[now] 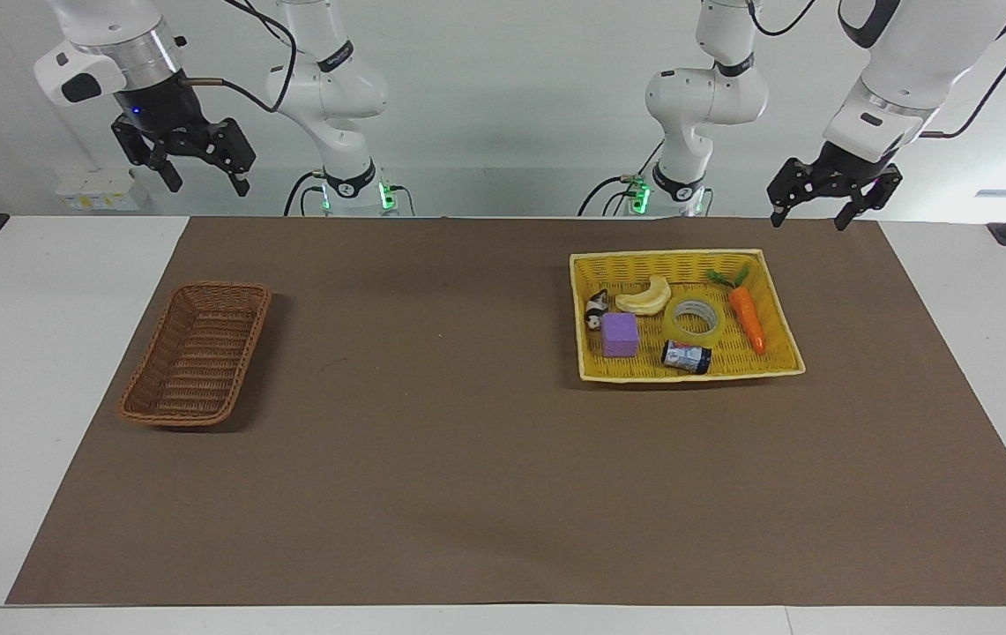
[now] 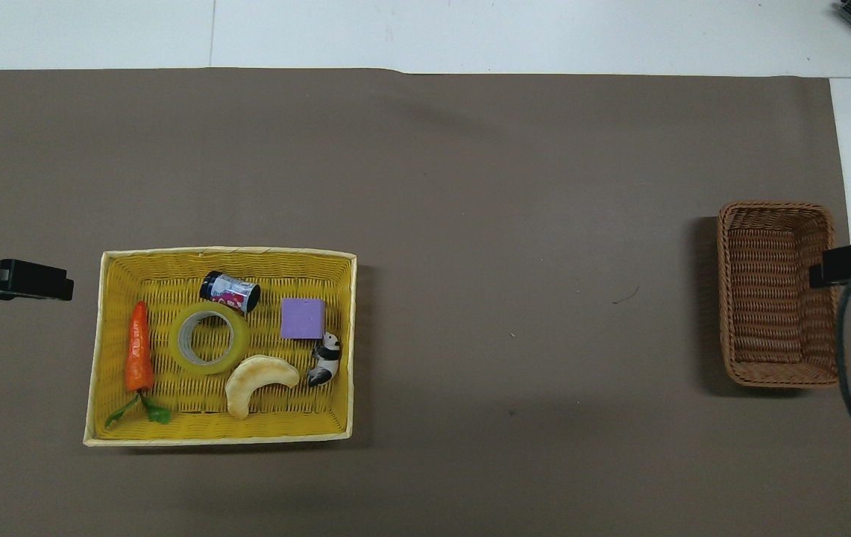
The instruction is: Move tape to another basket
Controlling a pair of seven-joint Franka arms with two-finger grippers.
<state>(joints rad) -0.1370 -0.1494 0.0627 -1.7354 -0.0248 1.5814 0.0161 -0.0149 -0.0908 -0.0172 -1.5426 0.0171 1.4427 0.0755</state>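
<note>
Toward the left arm's end of the table, the tape (image 1: 695, 319) lies flat in the yellow tray (image 1: 785, 353), between carrot (image 1: 747, 318) and purple block (image 1: 620, 334). Wicker basket (image 1: 196, 353) sits well apart toward the right arm's end. Left gripper (image 1: 813, 215) hangs high over the mat (image 1: 485, 476) edge near the tray, fingers spread. Right gripper (image 1: 207, 183) waits raised, fingers spread.

No readable text, brand, number or sign anywhere. The small dark cylindrical can with a printed white-and-pink label (image 2: 230, 291), lying on its side in the bright-yellow woven tray (image 2: 229, 253), carries print too small to read. Black bands on the white arm joints (image 1: 336, 55) show markings, also illegible.
</note>
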